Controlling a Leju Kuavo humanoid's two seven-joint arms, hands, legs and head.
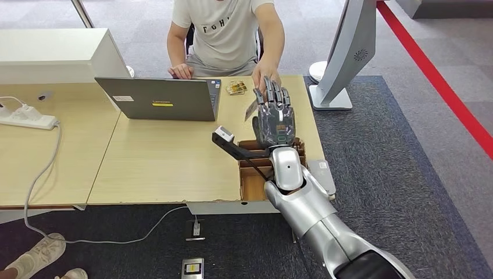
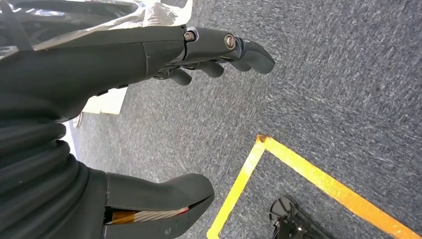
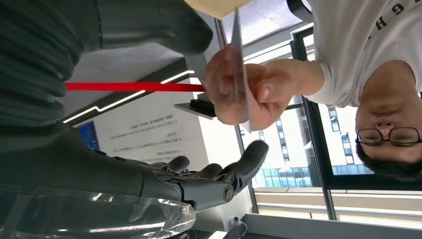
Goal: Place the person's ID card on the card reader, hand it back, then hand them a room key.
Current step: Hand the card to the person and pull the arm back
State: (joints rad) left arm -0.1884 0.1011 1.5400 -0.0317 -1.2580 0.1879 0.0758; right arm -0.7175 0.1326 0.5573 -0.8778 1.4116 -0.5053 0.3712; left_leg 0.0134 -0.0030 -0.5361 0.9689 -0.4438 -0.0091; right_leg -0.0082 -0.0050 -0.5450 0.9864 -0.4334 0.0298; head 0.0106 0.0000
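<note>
The right hand [image 1: 275, 114] stands raised just right of centre in the head view, palm turned away from the camera and fingers spread upward, holding nothing. Directly behind it, at the far edge of the wooden table [image 1: 163, 168], the person's hand [image 1: 264, 78] reaches toward it, and a thin card [image 1: 250, 110] shows tilted at the robot hand's left side. In the right wrist view the card [image 3: 240, 74] appears edge-on near the top centre, pinched in the person's hand [image 3: 249, 92], between the robot's thick thumb [image 3: 149, 25] and its dark fingers [image 3: 219, 174]; whether the thumb touches the card cannot be told. The person's white T-shirt [image 1: 224, 29] bears the letters "FGH". A grey laptop [image 1: 160, 99] with a yellow sticker sits in the upper left of centre. The left hand [image 2: 149, 55] hangs over grey carpet, fingers apart and holding nothing, near a yellow floor line [image 2: 318, 179].
</note>
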